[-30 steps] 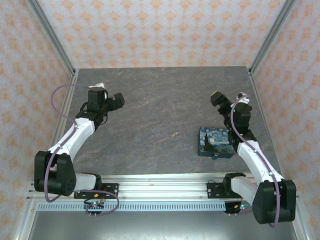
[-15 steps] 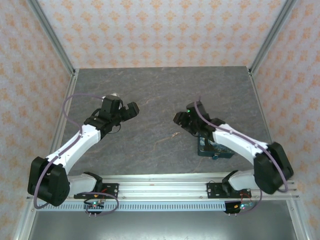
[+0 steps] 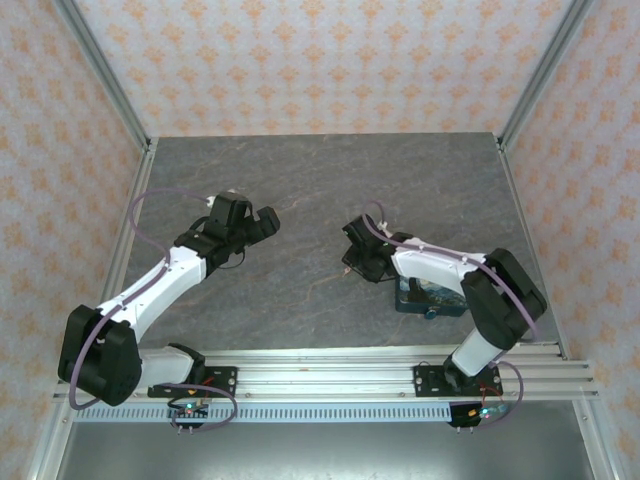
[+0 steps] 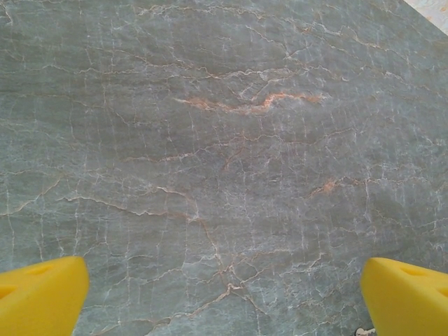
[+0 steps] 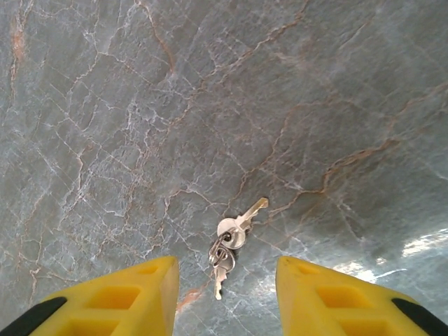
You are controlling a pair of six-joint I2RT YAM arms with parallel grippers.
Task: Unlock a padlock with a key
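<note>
The box [image 3: 443,294], a rectangular case with a blue-and-yellow swirl print, lies flat at the right, partly under my right arm. A small dark blue piece [image 3: 430,313] sticks out of its near edge. Two silver keys [image 5: 232,241] on one ring lie on the stone table, just left of the box and seen as a small speck [image 3: 349,268] from above. My right gripper [image 5: 225,287] hovers right over them, open, with the yellow fingers [image 5: 119,297] on either side of the keys and not touching them. My left gripper [image 3: 262,222] hangs open over bare table [image 4: 224,210] at the left.
Grey marbled tabletop [image 3: 300,180] with patterned walls at the back and both sides. Metal frame posts [image 3: 105,85] run along the corners. A rail [image 3: 320,372] with the arm bases lines the near edge.
My right arm swung left from the box's far side and came down over the keys. My left gripper moved right toward the table's middle.
</note>
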